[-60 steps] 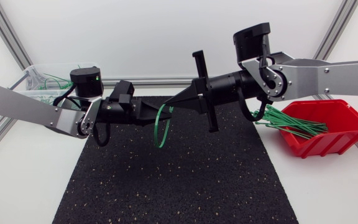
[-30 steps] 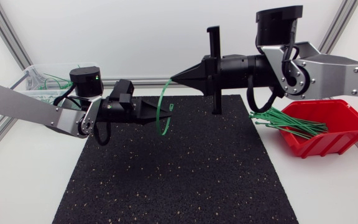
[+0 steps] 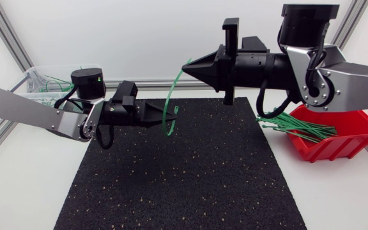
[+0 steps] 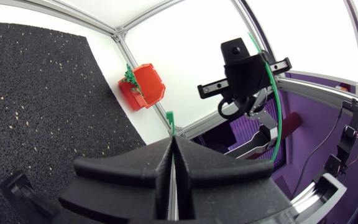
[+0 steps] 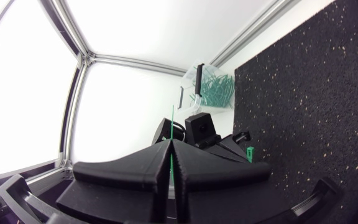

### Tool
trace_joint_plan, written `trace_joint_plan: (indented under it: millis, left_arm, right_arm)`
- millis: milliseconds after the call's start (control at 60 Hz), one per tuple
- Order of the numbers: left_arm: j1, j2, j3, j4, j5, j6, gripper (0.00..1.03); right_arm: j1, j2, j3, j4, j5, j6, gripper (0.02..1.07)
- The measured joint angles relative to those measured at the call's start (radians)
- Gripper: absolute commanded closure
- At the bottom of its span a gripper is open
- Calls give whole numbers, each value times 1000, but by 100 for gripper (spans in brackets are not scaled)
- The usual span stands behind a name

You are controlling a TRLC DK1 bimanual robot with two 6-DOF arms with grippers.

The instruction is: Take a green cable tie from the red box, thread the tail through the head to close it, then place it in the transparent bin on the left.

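My left claw (image 3: 160, 115), right claw (image 3: 187, 69) both clamp green cable tie (image 3: 168, 105); I judge it light, springy; grip near head.

You see a black mat (image 3: 184, 185) (flecked with pale specks) across the frame's lower centre, lying on the white table (image 3: 18, 191).

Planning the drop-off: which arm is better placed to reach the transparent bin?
Left, probably: the left gripper, fingers clamping the green cable tie, is nearer the transparent bin; the right gripper only pinches its tail.
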Motion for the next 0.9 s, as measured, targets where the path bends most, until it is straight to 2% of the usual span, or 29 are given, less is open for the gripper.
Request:
trace_joint_plan:
  millis: [117, 250, 400, 517, 633, 900]
  left_arm:
    - [-3, -3, -3, 0, 0, 0, 100]
    - [-3, -6, -8, 0, -2, 0, 100]
    - [-5, -15, -9, 0, -2, 0, 100]
    - [-6, -19, -11, 0, -2, 0, 100]
    - [-6, -19, -14, 0, -2, 0, 100]
    - [-6, -19, -15, 0, -2, 0, 100]
  right_arm:
    - [-57, 95, 1, 58, -105, 111, 101]
    - [-45, 82, -5, 107, -194, 185, 101]
    - [-21, 37, -7, 83, -212, 210, 101]
    - [-14, 23, -6, -25, -213, 211, 101]
    - [-9, 23, 5, -184, -212, 211, 101]
    - [-15, 35, 69, -377, -208, 211, 101]
